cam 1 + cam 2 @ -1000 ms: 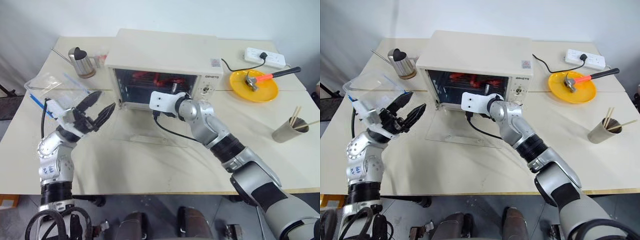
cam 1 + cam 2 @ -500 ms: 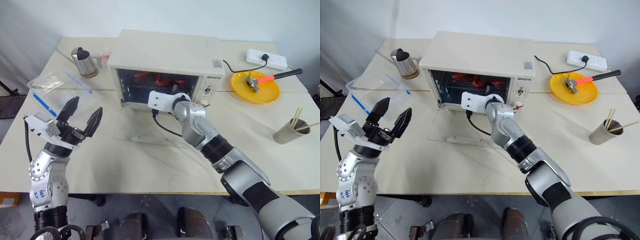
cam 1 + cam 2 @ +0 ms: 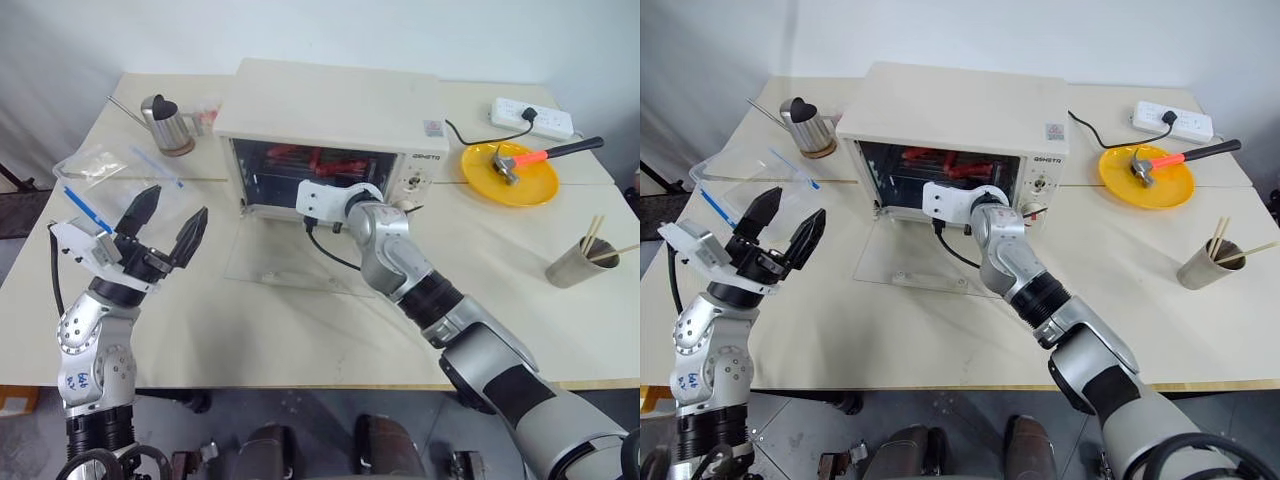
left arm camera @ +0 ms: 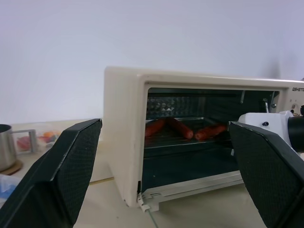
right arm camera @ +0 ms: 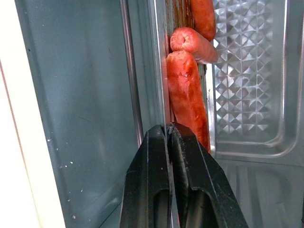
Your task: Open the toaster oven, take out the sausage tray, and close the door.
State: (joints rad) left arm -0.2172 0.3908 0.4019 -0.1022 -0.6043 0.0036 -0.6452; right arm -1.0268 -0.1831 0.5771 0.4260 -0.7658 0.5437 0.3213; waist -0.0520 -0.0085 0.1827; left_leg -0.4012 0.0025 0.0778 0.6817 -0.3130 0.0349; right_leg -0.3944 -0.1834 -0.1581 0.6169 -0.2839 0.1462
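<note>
A cream table (image 3: 300, 330) set against a white wall carries the toaster oven (image 3: 335, 110) near its back edge, at the middle. The door (image 3: 300, 265), a clear glass panel, is folded down flat onto the table in front of the oven. The sausage tray (image 5: 164, 90) is seen inside the oven. The right gripper (image 5: 169, 135) is clamped on the tray's front rim. The left gripper (image 3: 168, 225) is held spread wide and empty above the table's left edge.
</note>
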